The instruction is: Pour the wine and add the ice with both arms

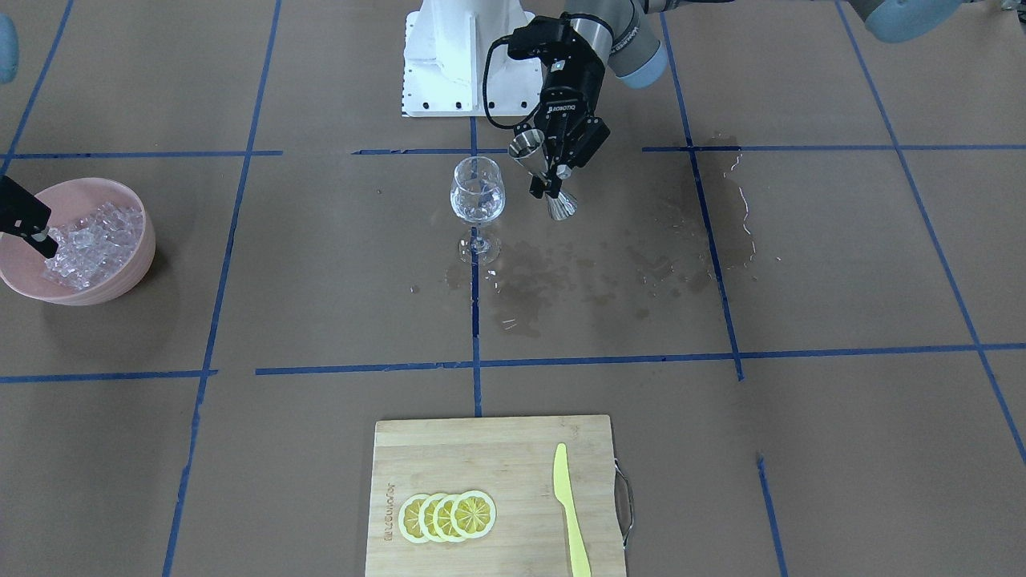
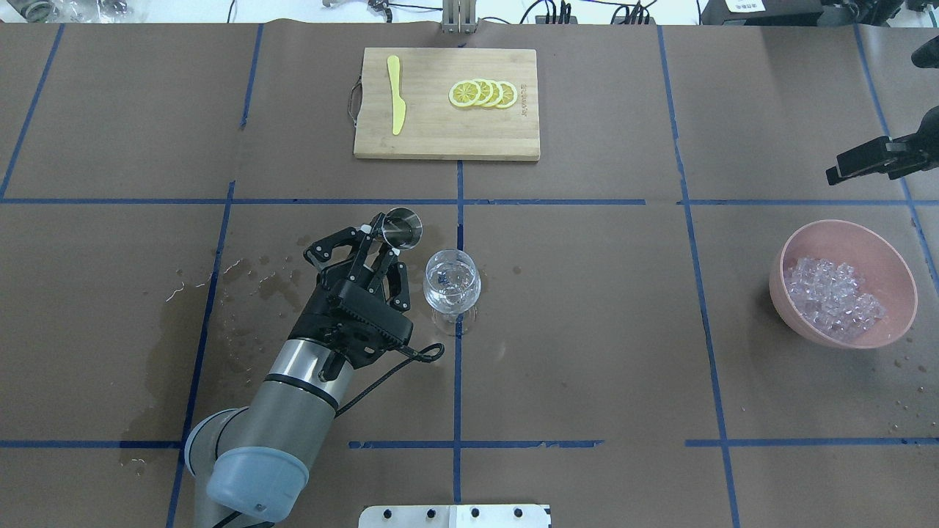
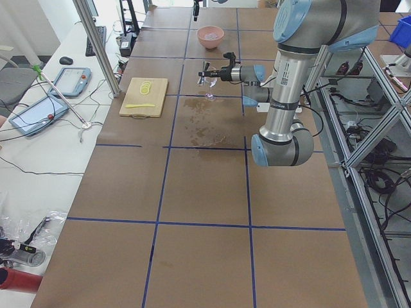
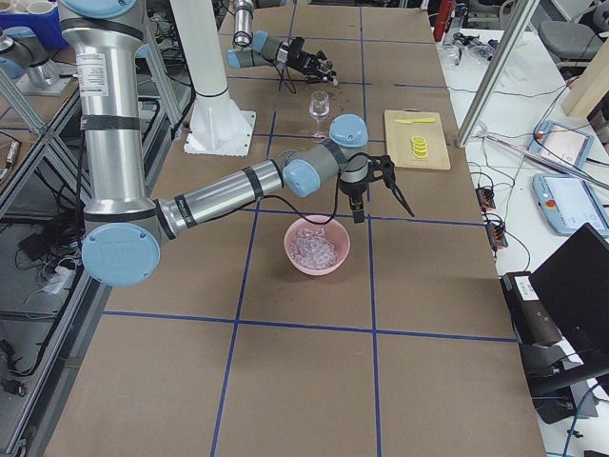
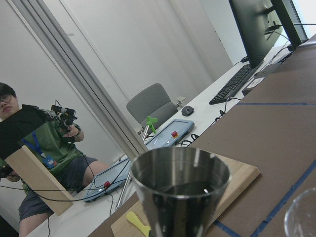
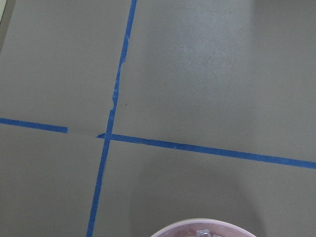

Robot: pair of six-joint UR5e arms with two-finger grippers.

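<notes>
My left gripper (image 2: 383, 236) is shut on a steel jigger (image 2: 403, 226), held just left of the clear stemmed wine glass (image 2: 452, 281) and about level with its rim. The jigger (image 5: 180, 195) is tilted toward the glass, and a little clear liquid glints inside it. The glass (image 1: 478, 196) stands at the table's middle; I cannot tell how much liquid is in it. A heap of ice cubes (image 2: 833, 296) lies in a pink bowl (image 2: 908, 281) at the right. My right gripper (image 4: 383, 215) hangs open and empty above the bowl's far side; one of its fingers (image 2: 858, 161) shows in the overhead view.
A wooden cutting board (image 2: 446, 139) with lemon slices (image 2: 484, 93) and a yellow knife (image 2: 396, 94) lies at the far edge. Dark wet stains (image 1: 577, 272) spread on the brown paper near the glass. The white pedestal base (image 1: 465, 56) is on the robot's side.
</notes>
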